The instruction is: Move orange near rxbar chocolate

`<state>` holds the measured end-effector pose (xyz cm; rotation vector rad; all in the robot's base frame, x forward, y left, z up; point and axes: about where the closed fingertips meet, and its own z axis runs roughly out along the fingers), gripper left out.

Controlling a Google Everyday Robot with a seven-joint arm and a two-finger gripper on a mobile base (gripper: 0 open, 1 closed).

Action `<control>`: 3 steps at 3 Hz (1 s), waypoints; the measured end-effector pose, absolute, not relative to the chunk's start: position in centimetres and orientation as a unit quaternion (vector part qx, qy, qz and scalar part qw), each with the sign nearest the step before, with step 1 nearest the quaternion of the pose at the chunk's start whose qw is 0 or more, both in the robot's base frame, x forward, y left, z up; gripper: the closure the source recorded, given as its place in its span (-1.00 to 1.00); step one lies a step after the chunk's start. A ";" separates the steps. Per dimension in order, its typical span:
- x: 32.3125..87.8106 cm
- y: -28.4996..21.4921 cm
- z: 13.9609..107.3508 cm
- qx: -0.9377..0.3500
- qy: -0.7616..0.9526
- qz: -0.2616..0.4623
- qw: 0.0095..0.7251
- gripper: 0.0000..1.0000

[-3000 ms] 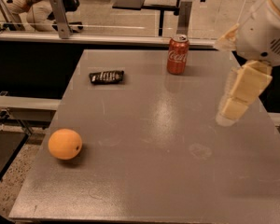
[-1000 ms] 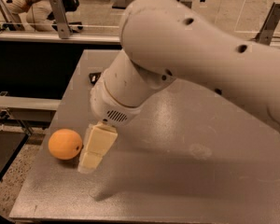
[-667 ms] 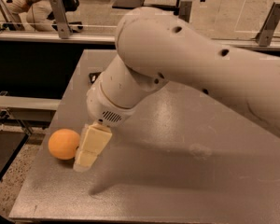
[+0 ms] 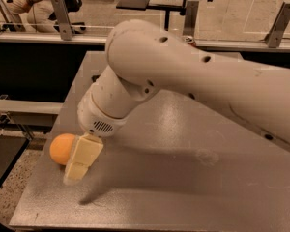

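Observation:
The orange (image 4: 59,149) lies on the grey table (image 4: 183,178) near its front left corner. My gripper (image 4: 80,160) has come down right against the orange's right side, its cream-coloured end overlapping the fruit and hanging above the tabletop. My big white arm (image 4: 183,76) sweeps in from the right across the middle of the table. The rxbar chocolate is hidden behind the arm at the far left of the table.
The top of a red soda can (image 4: 189,40) peeks over the arm at the table's far edge. The table's left edge (image 4: 43,153) runs just beside the orange. A black bench and metal rails (image 4: 58,13) stand behind the table.
The arm has swung from the table's right side to the front left. In the last second the gripper has closed in leftward onto the orange. The orange has not moved.

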<state>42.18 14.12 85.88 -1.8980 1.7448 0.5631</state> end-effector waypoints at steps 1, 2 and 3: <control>41.3 15.2 85.2 -0.702 0.634 0.218 0.240 -1.00; 40.9 15.6 85.1 -0.705 0.631 0.220 0.239 -1.00; 40.5 16.3 84.8 -0.711 0.625 0.219 0.238 -0.52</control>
